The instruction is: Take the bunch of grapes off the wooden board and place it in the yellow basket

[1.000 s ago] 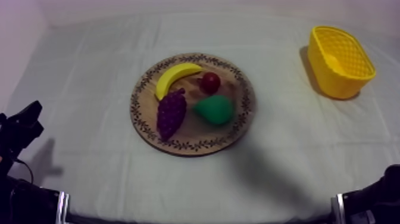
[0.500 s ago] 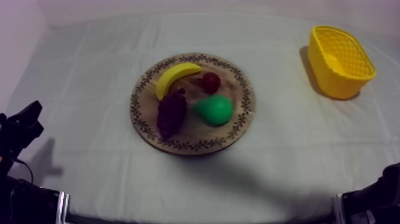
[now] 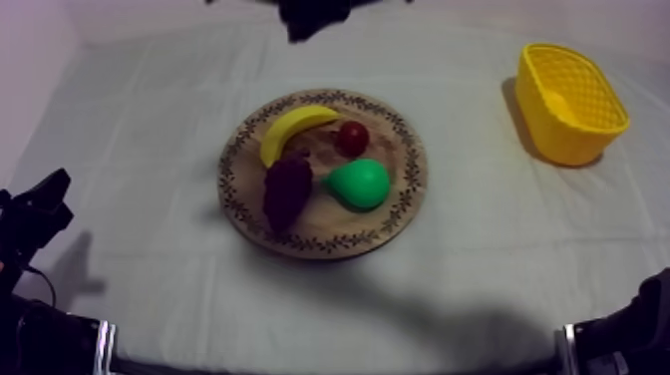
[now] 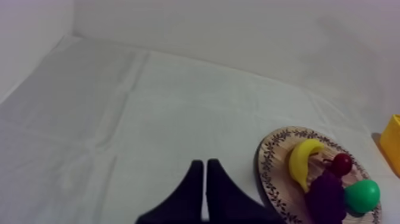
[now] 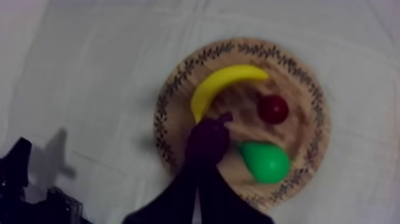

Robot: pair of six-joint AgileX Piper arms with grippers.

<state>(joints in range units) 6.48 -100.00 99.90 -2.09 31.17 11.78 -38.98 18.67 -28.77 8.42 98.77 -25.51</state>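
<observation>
Top view, bunch of grapes (image 3: 286, 189): on the wooden board (image 3: 399, 214), just beside the banana (image 3: 294, 130) and the pear (image 3: 359, 184); yellow basket (image 3: 570, 100) well apart.
Left wrist view, left gripper (image 4: 205, 170): fingers pressed together in a narrow wedge, holding nothing; board and grapes well beyond the tips, off to one side.
Right wrist view, right gripper (image 5: 201, 170): fingers together, nothing between them; tips over the grapes, pear just beside.

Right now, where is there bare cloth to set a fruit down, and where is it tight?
Free: the cloth between the wooden board and the yellow basket, and the wide stretch left of the board. Crowded: the board itself, where banana, small red fruit, pear and grapes lie close.
</observation>
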